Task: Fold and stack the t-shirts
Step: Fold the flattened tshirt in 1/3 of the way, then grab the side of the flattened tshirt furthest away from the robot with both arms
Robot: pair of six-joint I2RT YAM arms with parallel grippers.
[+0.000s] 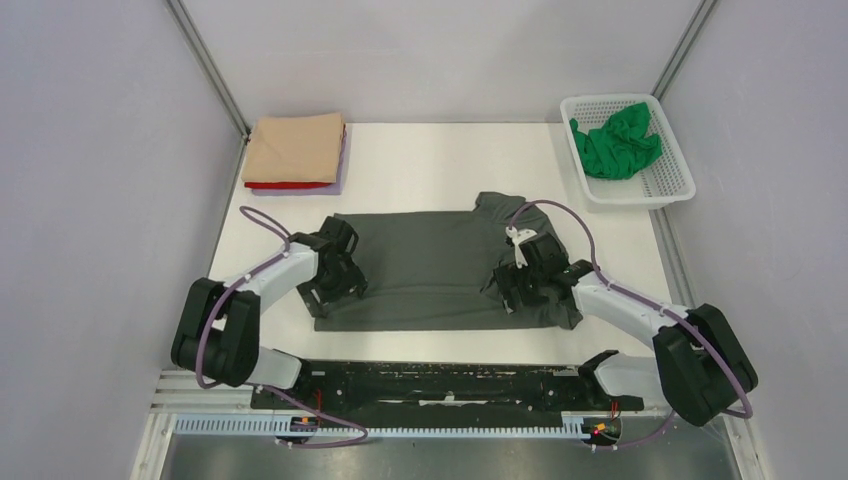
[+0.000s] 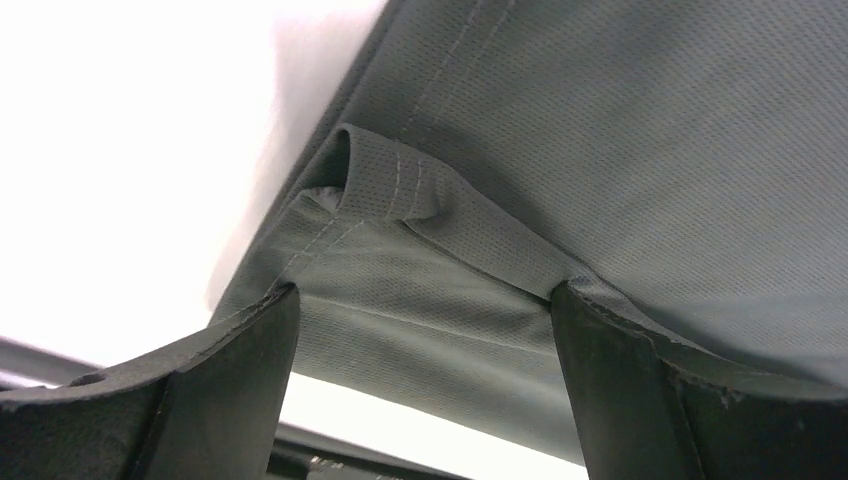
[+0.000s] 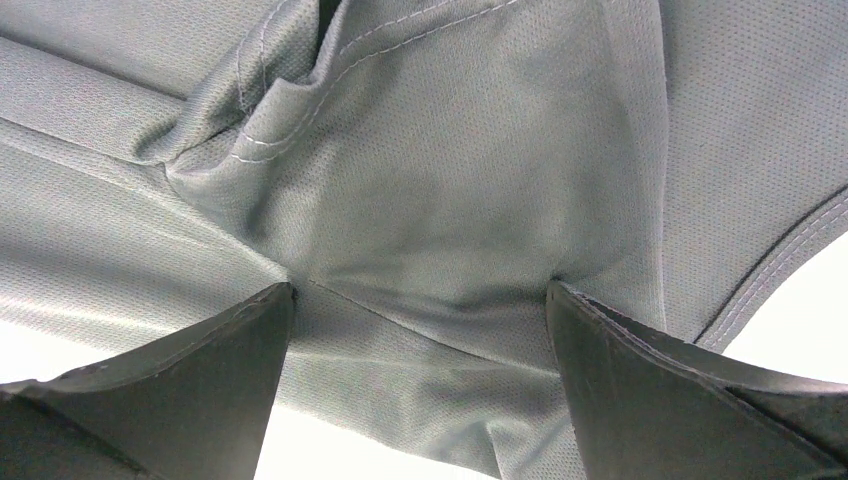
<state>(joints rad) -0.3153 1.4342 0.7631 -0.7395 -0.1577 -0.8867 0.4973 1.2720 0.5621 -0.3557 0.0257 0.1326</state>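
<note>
The dark grey t-shirt (image 1: 430, 265) lies spread across the middle of the white table (image 1: 440, 160), mostly flat, with its collar end toward the far right and a rumpled patch along its right side. The left hand (image 1: 335, 275) sits low over the shirt's left edge, and the right hand (image 1: 520, 280) sits low over the rumpled right part.

In the left wrist view the left hand (image 2: 422, 300) is released, its two dark fingers (image 2: 240, 370) spread wide with their tips down on the cloth. A stitched hem curls into a small ridge between them, and nothing is pinched. In the right wrist view the right hand (image 3: 420, 295) is likewise released and spread wide, its fingers (image 3: 640, 380) pressing onto bunched grey fabric with a seam just beyond them.

At the far left corner of the table sits a folded stack: the tan t-shirt (image 1: 295, 148) on top, the red t-shirt (image 1: 290, 185) showing beneath it, and the lilac t-shirt (image 1: 343, 165) peeking out along the right side. At the far right, the green t-shirt (image 1: 615, 142) lies crumpled inside the white mesh basket (image 1: 672, 175), well apart from both hands
</note>
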